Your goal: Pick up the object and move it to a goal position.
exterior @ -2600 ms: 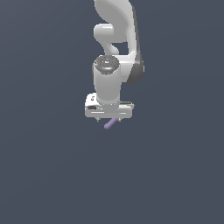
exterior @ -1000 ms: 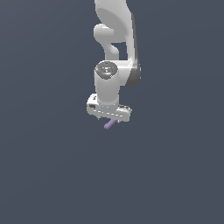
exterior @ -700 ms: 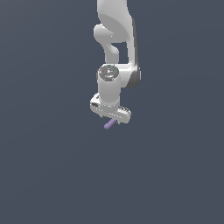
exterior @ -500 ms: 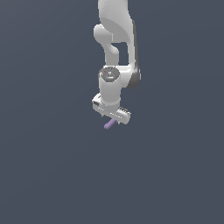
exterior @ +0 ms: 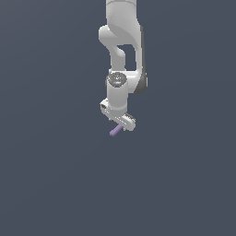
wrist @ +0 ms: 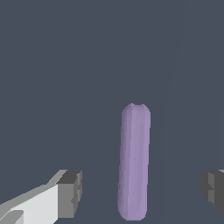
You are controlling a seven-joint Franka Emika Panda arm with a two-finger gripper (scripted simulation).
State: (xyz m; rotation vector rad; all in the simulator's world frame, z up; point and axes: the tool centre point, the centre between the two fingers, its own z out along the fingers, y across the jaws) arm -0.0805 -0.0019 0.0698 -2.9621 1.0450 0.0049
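Claw over rod, jaws spread wide.
Wrist view: purple rod sits between the two fingertips, clear gaps both sides, not touching. Exterior: rod pokes out just below the claw.

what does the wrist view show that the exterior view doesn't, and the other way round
Only the wrist view shows the pincer open: a dark fingertip pad on each side of the light-purple rod, with clear gaps, neither touching it. It also shows the rod's whole length and rounded ends.

Only the exterior view shows the white arm reaching down from above, with the wrist turned so the pincer sits slanted over the rod; the rod is partly hidden under it.

Both show the rod directly under the pincer on plain dark ground.
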